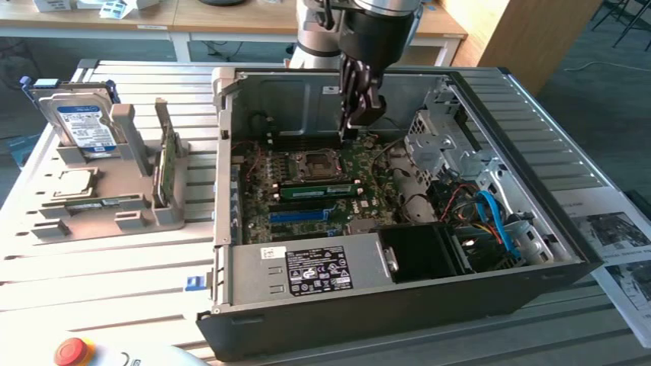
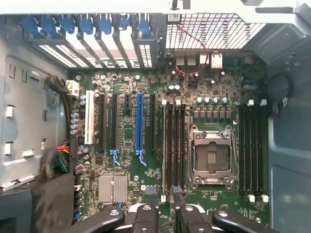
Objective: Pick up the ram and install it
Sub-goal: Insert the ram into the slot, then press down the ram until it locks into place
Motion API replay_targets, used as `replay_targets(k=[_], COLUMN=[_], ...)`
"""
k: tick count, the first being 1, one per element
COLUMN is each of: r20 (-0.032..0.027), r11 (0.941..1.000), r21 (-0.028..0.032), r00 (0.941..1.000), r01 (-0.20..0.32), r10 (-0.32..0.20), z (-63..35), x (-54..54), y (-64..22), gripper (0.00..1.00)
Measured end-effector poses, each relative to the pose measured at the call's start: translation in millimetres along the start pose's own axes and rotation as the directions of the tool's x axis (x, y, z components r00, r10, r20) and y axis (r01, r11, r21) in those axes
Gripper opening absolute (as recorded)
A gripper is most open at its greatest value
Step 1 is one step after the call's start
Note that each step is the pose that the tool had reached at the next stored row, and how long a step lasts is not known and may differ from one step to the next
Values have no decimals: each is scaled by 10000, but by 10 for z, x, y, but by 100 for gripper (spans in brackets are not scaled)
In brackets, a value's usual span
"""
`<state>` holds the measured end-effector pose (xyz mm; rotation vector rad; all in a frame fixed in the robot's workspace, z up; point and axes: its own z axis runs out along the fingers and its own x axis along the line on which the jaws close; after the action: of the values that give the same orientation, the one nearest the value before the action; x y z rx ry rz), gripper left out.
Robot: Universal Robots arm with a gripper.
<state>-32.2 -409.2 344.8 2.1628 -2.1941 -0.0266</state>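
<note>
Hovering tool [image 2: 164,196] over motherboard [image 2: 127,145], case walls [image 2: 29,121] around

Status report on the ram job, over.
Gripper open, empty, above the motherboard inside the case. One ram seated beside the processor socket. Nothing in the way.

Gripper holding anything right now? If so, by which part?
Nothing held. The fingers stand apart above the motherboard, bare board showing between them. A green ram sits beside the processor socket.
</note>
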Motion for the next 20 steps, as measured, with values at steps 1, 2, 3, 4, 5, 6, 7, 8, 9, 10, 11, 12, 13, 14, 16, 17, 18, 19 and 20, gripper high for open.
replay_targets(k=[1, 2, 3, 4, 5, 6, 7, 8, 9, 10, 11, 12, 13, 14, 16, 17, 18, 19, 20], r20=[-4, -9, -9, -9, -9, -9, -10, -10, -10, -10, -10, -11, -11, -10, -11, -10, -11, -10, -11], r11=[10000, 10000, 10000, 10000, 10000, 10000, 10000, 10000, 10000, 10000, 10000, 10000, 10000, 10000, 10000, 10000, 10000, 10000, 10000], r21=[1, 0, 1, 1, 1, 1, 1, 0, 0, 1, 0, 1, 0, 1, 1, 0, 0, 0, 0], r00=[10000, 10000, 10000, 10000, 10000, 10000, 10000, 10000, 10000, 10000, 10000, 10000, 10000, 10000, 10000, 10000, 10000, 10000, 10000], r01=[0, 0, 1, 1, 0, 0, 0, 0, 0, 0, 0, 0, 0, 0, 0, 0, 0, 0, 0], r10=[0, 0, -1, -1, 0, 0, 0, 0, 0, 0, 0, 0, 0, 0, 0, 0, 0, 0, 0], z=[-16, -26, -28, -28, -28, -28, -29, -29, -29, -29, -29, -29, -29, -29, -29, -29, -29, -29, -29], x=[0, 1, 1, 1, 1, 1, 1, 1, 1, 1, 1, 1, 1, 1, 1, 1, 1, 1, 1], y=[1, 1, 1, 1, 1, 1, 1, 1, 1, 1, 1, 1, 1, 1, 1, 1, 1, 1, 1], gripper=[25, 25, 25, 25, 25, 25, 25, 25, 25, 25, 25, 25, 25, 25, 25, 25, 25, 25, 25])
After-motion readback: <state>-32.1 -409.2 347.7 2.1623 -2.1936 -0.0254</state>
